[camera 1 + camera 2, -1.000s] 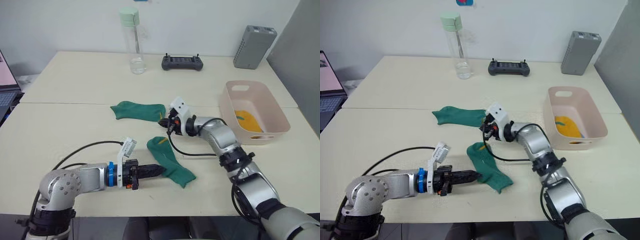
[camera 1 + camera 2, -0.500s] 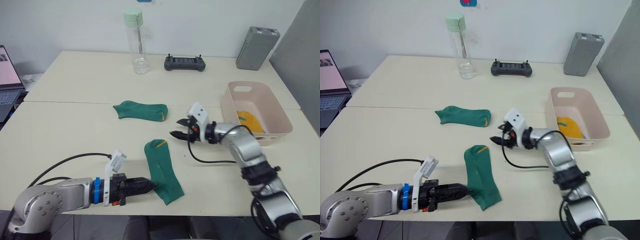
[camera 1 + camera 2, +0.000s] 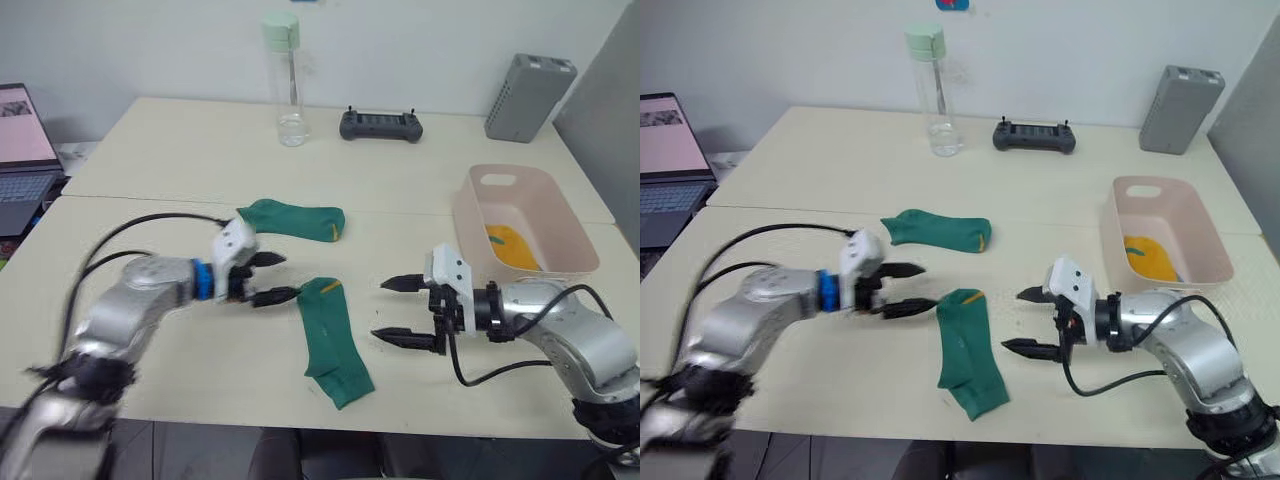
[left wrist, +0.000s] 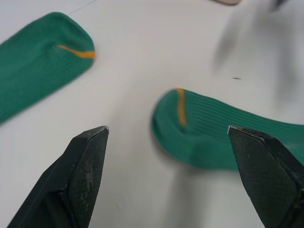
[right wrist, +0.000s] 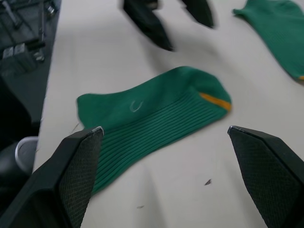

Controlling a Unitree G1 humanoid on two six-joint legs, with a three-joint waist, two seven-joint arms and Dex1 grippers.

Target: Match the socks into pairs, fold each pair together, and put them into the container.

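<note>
My left arm is motion-smeared, but the left gripper (image 3: 265,277) reads clearly: released, fingers spread, holding nothing, hovering over the counter (image 3: 150,160). A laptop (image 3: 25,150) sits well off to its outer side, cut off by the frame edge. Just beyond the left gripper, toward the far edge, lies one dark green sock (image 3: 295,218), flat, its yellow mark at the end pointing to my right. Just past the fingertips on the inner side lies the second dark green sock (image 3: 331,338), flat, its yellow-marked end nearest the gripper and its other end running toward the near counter edge. The two socks are apart, not touching. Bare counter separates that second sock from my right gripper (image 3: 405,311), which is also released, fingers wide, empty, pointing at the sock. Outward of the right gripper sits the pink container (image 3: 524,222), with something mustard-yellow (image 3: 513,246) inside; its wall hides part of it, so I cannot tell how many socks. Far back stand a bottle (image 3: 288,78), a controller (image 3: 380,124) and a grey box (image 3: 529,96), well clear of both grippers.
</note>
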